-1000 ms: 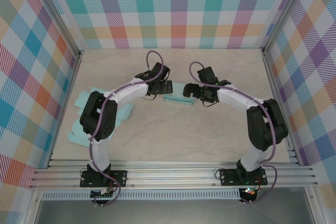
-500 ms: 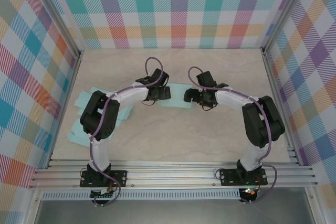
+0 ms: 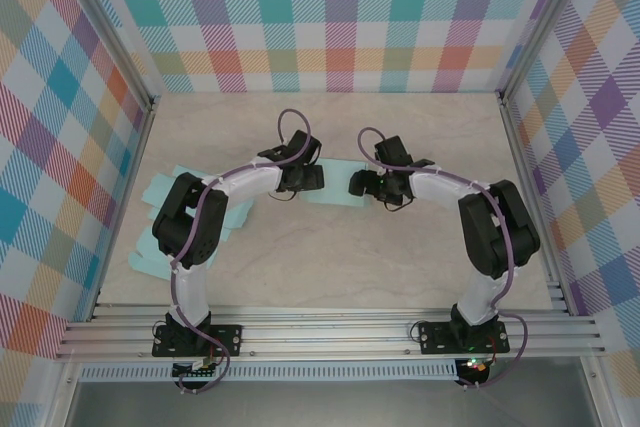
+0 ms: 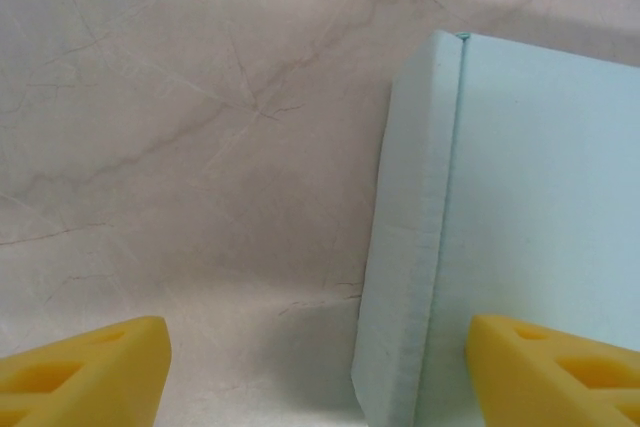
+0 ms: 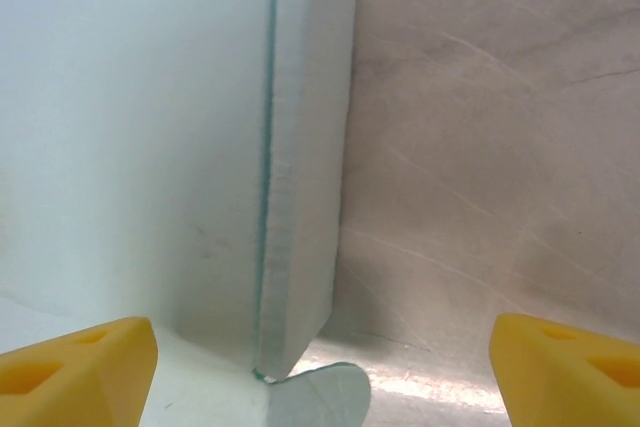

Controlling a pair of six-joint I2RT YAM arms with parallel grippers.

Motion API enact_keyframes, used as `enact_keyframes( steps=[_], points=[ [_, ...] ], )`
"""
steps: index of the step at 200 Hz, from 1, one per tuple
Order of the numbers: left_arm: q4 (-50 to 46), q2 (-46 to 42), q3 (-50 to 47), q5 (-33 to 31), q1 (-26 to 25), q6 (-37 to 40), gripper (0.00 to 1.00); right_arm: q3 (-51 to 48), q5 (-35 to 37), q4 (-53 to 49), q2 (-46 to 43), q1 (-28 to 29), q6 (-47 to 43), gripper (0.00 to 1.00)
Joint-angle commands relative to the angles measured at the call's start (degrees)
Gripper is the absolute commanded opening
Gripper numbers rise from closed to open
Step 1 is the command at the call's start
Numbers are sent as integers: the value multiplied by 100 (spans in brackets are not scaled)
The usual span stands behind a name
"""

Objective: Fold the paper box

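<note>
Top external view showed the pale blue flat paper box [image 3: 335, 193] lying on the beige marbled table [image 3: 400, 267]. Left gripper [image 4: 315, 372] and right gripper [image 5: 320, 372] stood apart, each straddling a raised side edge; uneven closing could probably skew or crumple a flap.

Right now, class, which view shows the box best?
Top external: the box shows most of its outline there, lying flat on the table. Left wrist shows one end close up; right wrist, the other end.
</note>
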Motion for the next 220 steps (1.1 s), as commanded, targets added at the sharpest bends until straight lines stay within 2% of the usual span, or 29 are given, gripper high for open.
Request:
enact_keyframes(
  steps=[1, 65, 105, 139, 165, 196, 220],
  points=[
    [39, -298, 104, 287, 190, 281, 74, -21, -381, 191, -391, -129, -150, 89],
    [456, 97, 296, 1394, 632, 249, 63, -164, -1455, 987, -116, -587, 297, 89],
    [464, 339, 390, 1654, 672, 275, 56, -172, -1942, 1454, 378, -703, 574, 87],
    [512, 407, 416, 1919, 707, 292, 55, -234, -2161, 1820, 623, -742, 751, 85],
    [484, 449, 377, 1977, 758, 286, 44, -260, -2197, 1921, 753, -767, 799, 85],
    [523, 508, 258, 2146, 888, 186, 20, -322, -2337, 2139, 893, -777, 898, 84],
    [606, 521, 159, 2374, 1027, 118, 17, -339, -2513, 2370, 1000, -785, 992, 83]
  ],
)
